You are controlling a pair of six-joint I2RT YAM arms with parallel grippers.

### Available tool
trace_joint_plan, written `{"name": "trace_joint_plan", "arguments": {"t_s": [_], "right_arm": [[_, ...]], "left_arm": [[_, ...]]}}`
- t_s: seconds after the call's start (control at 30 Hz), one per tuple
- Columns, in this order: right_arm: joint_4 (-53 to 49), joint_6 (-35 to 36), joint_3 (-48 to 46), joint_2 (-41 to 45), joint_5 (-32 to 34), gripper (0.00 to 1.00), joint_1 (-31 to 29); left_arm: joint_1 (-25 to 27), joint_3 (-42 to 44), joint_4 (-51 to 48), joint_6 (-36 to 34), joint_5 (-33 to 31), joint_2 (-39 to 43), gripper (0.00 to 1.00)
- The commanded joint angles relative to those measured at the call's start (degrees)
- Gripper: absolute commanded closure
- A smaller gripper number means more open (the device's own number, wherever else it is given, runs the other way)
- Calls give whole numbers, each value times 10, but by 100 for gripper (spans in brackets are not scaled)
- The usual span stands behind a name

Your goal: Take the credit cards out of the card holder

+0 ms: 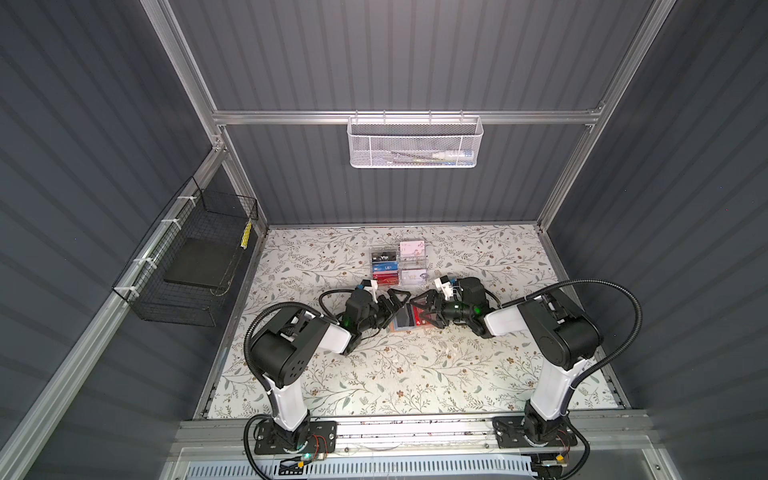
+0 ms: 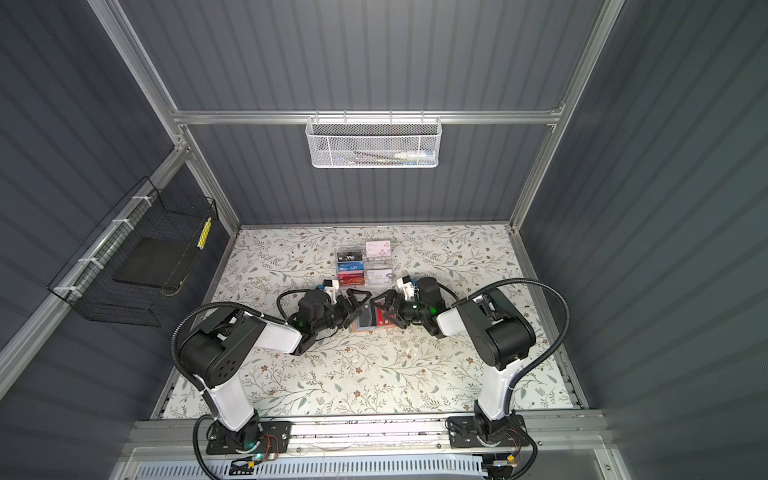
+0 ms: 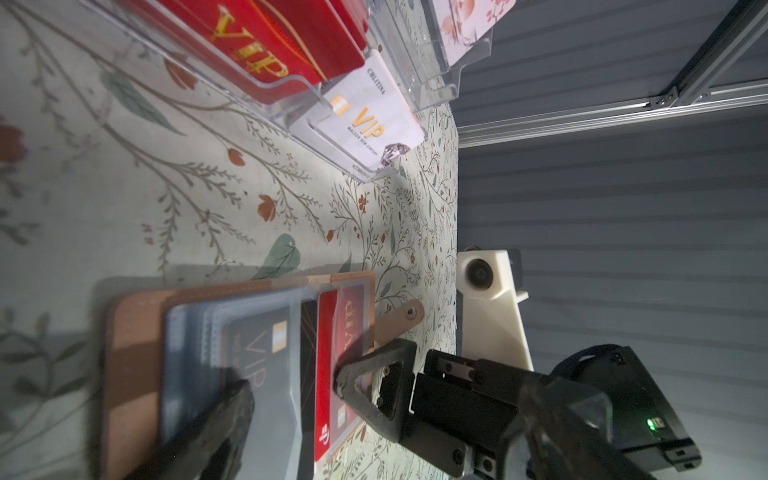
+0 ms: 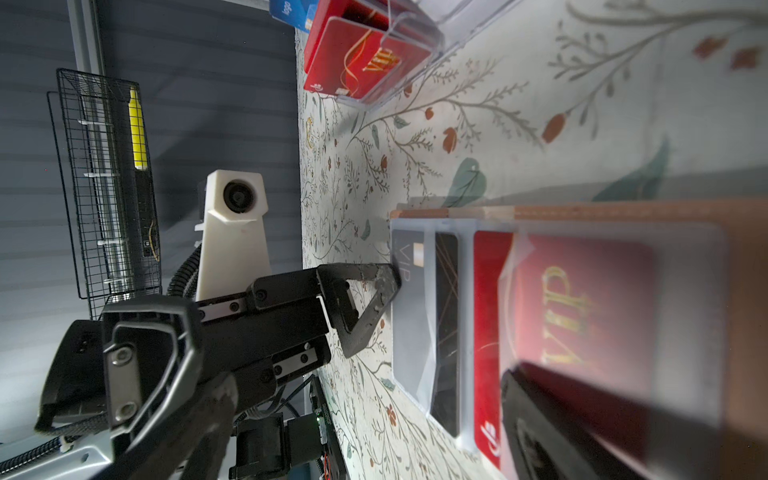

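Peach-tan leather-like booklet card holder (image 3: 133, 353) is lying open on the floral table (image 1: 374, 374), directly beneath and between the left end effector (image 1: 394, 305) and right end effector (image 1: 428, 312). Both are standing with jaws spread wide, gripping nothing, one finger of each seemingly touching a sleeve edge. The red plastic VIP credit card (image 4: 582, 311) and grey-black VIP credit card (image 4: 411, 324) are still sitting inside the grey-clear sleeves, so I'm judging the opening done and every card pull remaining.
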State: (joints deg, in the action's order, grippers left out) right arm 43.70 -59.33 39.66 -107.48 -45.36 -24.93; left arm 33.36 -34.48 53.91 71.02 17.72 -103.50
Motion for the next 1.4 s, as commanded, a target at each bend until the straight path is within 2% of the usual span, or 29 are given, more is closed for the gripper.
{"name": "trace_joint_plan", "arguments": {"t_s": [0.0, 0.23, 0.7, 0.93, 1.07, 1.37], "right_arm": [[15, -2, 9, -17, -14, 1, -5], [46, -20, 15, -40, -24, 3, -13], [94, -39, 17, -56, -35, 14, -24], [117, -48, 13, -59, -37, 17, -25], [115, -47, 14, -62, -36, 19, -24], [33, 2, 19, -41, -10, 19, -25]], "left_arm": [[-6, 15, 13, 10, 7, -12, 0], [-7, 23, 35, 22, 4, -23, 0], [-17, 45, 42, 23, 3, -20, 0], [-18, 49, 49, 22, 5, -24, 0], [-19, 52, 52, 22, 5, -24, 0], [-23, 60, 59, 23, 7, -24, 0]]}}
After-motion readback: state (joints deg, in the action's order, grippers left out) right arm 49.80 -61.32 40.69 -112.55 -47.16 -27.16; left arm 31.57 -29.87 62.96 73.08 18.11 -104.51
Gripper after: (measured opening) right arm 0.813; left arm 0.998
